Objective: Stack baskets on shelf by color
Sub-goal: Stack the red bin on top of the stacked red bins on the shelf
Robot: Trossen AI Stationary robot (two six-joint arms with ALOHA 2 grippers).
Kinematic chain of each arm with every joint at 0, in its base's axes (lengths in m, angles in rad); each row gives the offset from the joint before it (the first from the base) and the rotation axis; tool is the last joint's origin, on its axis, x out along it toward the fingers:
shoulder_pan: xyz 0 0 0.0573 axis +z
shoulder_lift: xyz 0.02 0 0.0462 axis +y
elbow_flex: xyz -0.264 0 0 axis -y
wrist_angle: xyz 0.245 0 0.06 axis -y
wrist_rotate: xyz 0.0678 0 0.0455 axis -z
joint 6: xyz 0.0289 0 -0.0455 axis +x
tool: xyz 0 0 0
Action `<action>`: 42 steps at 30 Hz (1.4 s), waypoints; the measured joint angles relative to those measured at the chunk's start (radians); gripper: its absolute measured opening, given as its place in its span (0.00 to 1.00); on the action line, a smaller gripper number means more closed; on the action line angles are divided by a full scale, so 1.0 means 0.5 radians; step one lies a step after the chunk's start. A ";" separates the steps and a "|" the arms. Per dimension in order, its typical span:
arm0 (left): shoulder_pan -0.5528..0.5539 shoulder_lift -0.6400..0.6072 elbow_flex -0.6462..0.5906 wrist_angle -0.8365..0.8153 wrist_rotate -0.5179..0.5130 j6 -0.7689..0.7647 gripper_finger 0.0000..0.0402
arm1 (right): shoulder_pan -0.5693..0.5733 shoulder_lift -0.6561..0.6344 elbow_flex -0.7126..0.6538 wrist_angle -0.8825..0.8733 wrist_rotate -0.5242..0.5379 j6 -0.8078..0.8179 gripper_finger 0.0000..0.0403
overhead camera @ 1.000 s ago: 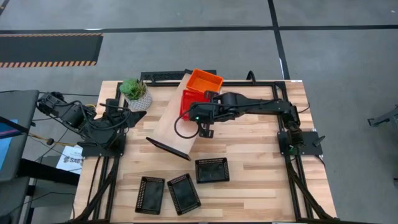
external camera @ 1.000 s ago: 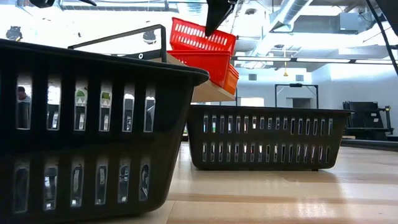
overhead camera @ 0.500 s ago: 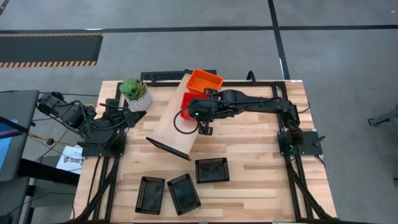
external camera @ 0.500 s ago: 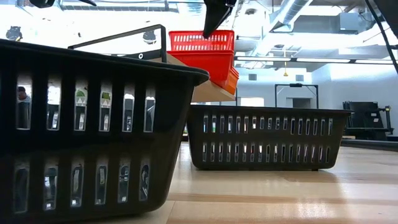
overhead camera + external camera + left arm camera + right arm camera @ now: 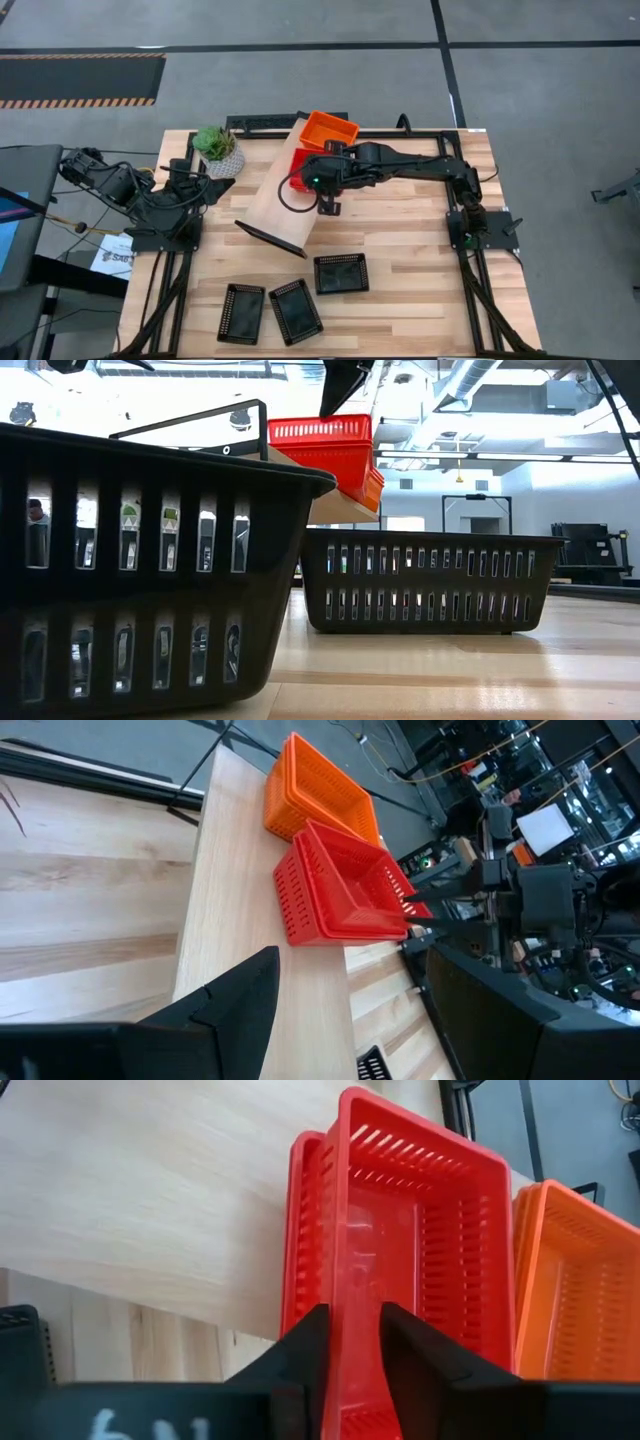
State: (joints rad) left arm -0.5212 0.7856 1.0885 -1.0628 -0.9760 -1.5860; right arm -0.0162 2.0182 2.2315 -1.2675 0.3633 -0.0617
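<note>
Red baskets are nested on the light-wood shelf, next to the stacked orange baskets at its far end. My right gripper reaches in from the table's right and is opening at the top red basket. The left wrist view shows the same red stack, orange stack and right gripper. Three black baskets stand on the tabletop near its near edge. My left arm waits at the table's left edge. My right gripper loosely straddles one side wall of the top red basket at its rim, with one finger inside the basket and the other outside. The fingers come from above, slanting in from the right. The basket sits level in the red basket beneath.
A potted plant stands at the table's far left, beside the shelf. The shelf lies slanted across the tabletop, its dark frame end toward the near side. In the low view, black baskets fill the foreground. Bare tabletop lies to the right.
My right gripper has moved a little toward the table's left and begun to open at the red basket. The basket, tilted a second ago, has come level and sunk into the red stack.
</note>
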 joint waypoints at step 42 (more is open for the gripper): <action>0.000 -0.001 0.000 -0.003 0.080 -0.001 0.60 | 0.105 -0.125 -0.359 -0.376 -0.266 0.997 0.35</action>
State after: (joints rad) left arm -0.5213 0.7853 1.0885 -1.0645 -0.9359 -1.5864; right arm 0.0364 1.9556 2.0518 -1.4555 0.2301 0.4366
